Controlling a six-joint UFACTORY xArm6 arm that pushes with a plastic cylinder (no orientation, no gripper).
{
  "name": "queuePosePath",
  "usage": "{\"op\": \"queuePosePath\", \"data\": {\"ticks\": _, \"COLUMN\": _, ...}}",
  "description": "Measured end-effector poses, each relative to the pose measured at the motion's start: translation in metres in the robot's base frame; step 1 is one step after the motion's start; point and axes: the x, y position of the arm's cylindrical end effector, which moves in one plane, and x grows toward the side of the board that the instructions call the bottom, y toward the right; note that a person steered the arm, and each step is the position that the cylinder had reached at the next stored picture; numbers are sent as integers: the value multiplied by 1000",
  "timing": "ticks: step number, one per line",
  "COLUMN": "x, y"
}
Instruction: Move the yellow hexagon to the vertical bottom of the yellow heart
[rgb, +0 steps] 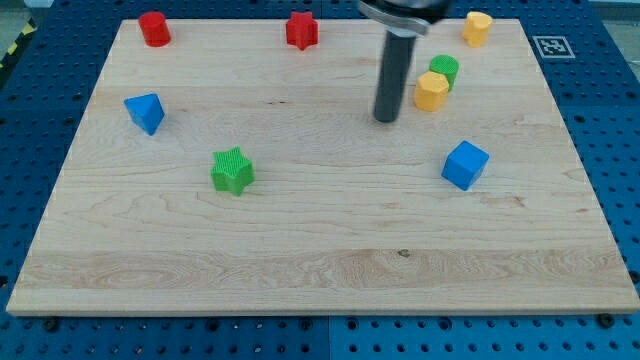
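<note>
You have no claw on this arm, so there is nothing to call released or clenched: the arm ends in a dark rod, and my tip (386, 119) rests on the wooden worktop (320, 260) in its upper middle part.

The yellow hexagon (431, 92) lies just to the view's right of my tip, with a narrow strip of bare wood between them. Touching the hexagon at its upper right is a green cylinder (444, 69), partly hidden behind it.

The yellow heart (477, 28) sits near the worktop's top edge, up and to the right of the hexagon, apart from it. So the hexagon is lower than the heart but offset to the view's left, not straight beneath it.

Elsewhere you can see a red star (302, 30) at the top centre, a red cylinder (154, 29) at the top left, a blue triangular block (145, 112) on the left side, a green star (233, 171) left of centre, and a blue cube (465, 165) below the hexagon on the right.
</note>
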Motion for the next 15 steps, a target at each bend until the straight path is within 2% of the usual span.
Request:
{"op": "queuePosePath", "data": {"ticks": 1, "x": -52, "y": -4}}
{"op": "queuePosePath", "data": {"ticks": 2, "x": -45, "y": 14}}
{"op": "queuePosePath", "data": {"ticks": 3, "x": -18, "y": 25}}
{"op": "queuePosePath", "data": {"ticks": 4, "x": -15, "y": 49}}
{"op": "queuePosePath", "data": {"ticks": 7, "x": -30, "y": 50}}
{"op": "queuePosePath", "data": {"ticks": 9, "x": -3, "y": 101}}
{"op": "queuePosePath", "data": {"ticks": 11, "x": 17, "y": 123}}
{"op": "queuePosePath", "data": {"ticks": 15, "x": -1, "y": 97}}
